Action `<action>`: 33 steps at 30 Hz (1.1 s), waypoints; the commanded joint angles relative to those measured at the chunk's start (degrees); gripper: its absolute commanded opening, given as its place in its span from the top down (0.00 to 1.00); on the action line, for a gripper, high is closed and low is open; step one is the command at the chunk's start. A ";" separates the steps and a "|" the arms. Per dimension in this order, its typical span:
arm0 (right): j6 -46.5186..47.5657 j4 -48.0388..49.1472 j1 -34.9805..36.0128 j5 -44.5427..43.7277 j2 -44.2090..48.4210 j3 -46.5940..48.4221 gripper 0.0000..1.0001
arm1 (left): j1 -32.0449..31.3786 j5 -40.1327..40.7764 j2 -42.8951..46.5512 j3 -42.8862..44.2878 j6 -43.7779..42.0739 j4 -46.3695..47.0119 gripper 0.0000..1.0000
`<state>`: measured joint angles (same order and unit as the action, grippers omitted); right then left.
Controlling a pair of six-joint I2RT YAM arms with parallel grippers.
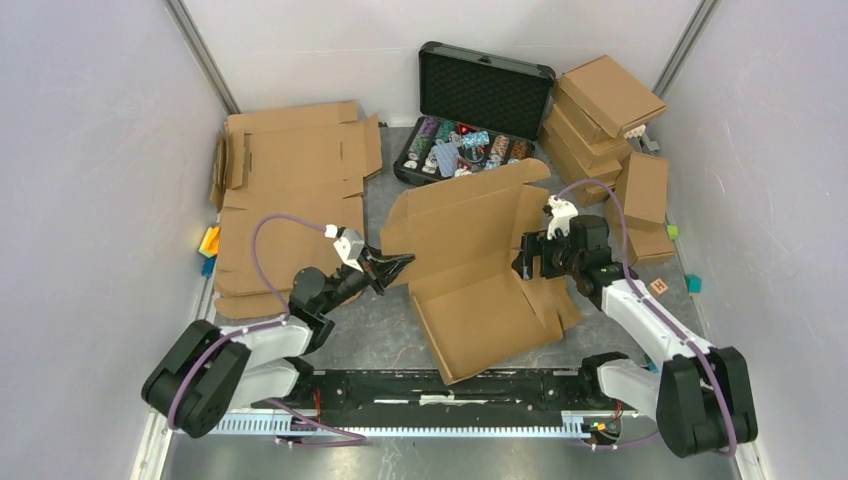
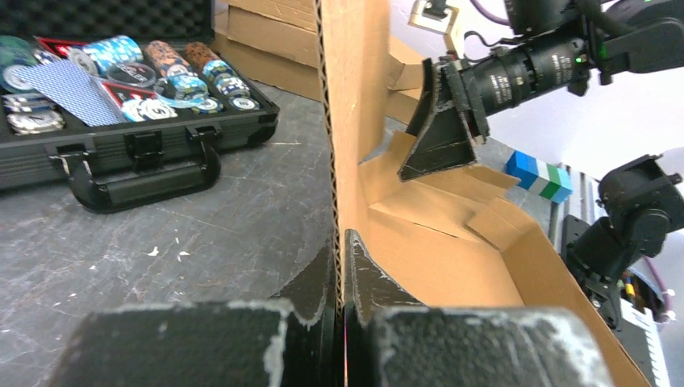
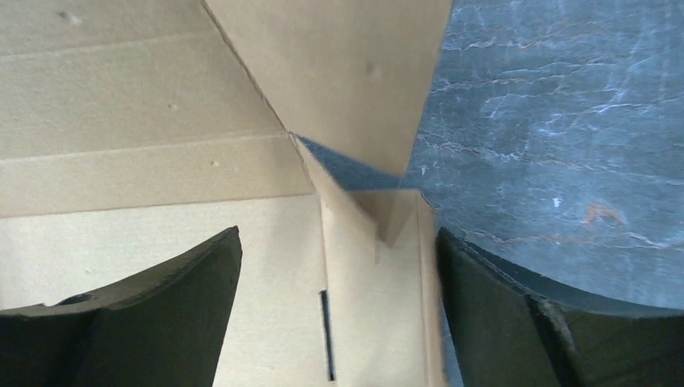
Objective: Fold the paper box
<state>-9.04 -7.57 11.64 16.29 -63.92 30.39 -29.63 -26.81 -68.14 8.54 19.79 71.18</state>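
Paper box (image 1: pixel 478 262) at mid-table, part folded: base flat, rear panels raised. Left gripper (image 2: pixel 340 246) is pinched tight on the edge of an upright panel. Right gripper (image 3: pixel 339 242) is spread wide and straddles a corner flap on the box's right side. Behind the box, an open black case (image 1: pixel 486 88) with a foam-lined lid holds rows of poker chips (image 1: pixel 462 148).

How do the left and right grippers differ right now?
The left gripper has its fingers shut on a raised edge of the paper box; the right gripper has its fingers spread wide, gripping nothing. The left reaches in from the box's left, the right from its right. Both work the same box.
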 commanded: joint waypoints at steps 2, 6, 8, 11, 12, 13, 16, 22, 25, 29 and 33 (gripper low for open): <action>1.07 -4.31 0.20 -1.59 6.60 -2.63 0.02 | -2.43 7.79 6.36 -1.04 -8.82 -7.13 0.98; -0.47 -8.10 0.22 -5.89 10.05 -4.84 0.02 | -2.66 11.72 7.65 -1.89 -9.20 -8.21 0.98; -1.65 -10.67 0.22 -8.77 11.60 -4.84 0.02 | -2.63 14.51 8.62 -2.03 -9.62 -10.15 0.98; -4.85 -13.01 0.23 -11.98 14.74 -4.12 0.02 | -2.63 18.46 10.83 -2.01 -10.42 -13.83 0.98; -6.48 -13.54 0.16 -13.80 16.07 -3.84 0.02 | -2.62 19.50 11.43 -2.10 -10.55 -14.67 0.98; -7.99 -14.65 0.21 -15.73 16.80 -3.23 0.02 | -2.65 20.22 11.87 -2.35 -10.61 -14.79 0.98; -12.38 -19.83 0.15 -19.62 17.30 -0.12 0.02 | -2.67 20.53 12.55 -3.21 -10.65 -13.76 0.98; -23.51 -33.04 0.22 -16.48 16.33 4.68 0.02 | -2.63 20.96 13.12 -3.27 -10.83 -14.39 0.98; -27.40 -33.86 0.30 -11.24 18.83 2.96 0.02 | -2.63 20.58 12.62 -3.09 -10.74 -14.19 0.98; -31.75 -31.86 1.40 -5.66 21.14 -1.22 0.05 | -2.63 20.45 12.44 -3.02 -10.78 -14.09 0.98; -34.53 -29.05 3.76 -2.40 20.87 -4.20 0.15 | -2.64 19.08 11.55 -2.74 -10.74 -13.63 0.98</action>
<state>-38.50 -38.22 13.56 9.13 -43.03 28.12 -32.03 -7.60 -55.79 5.52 12.23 56.53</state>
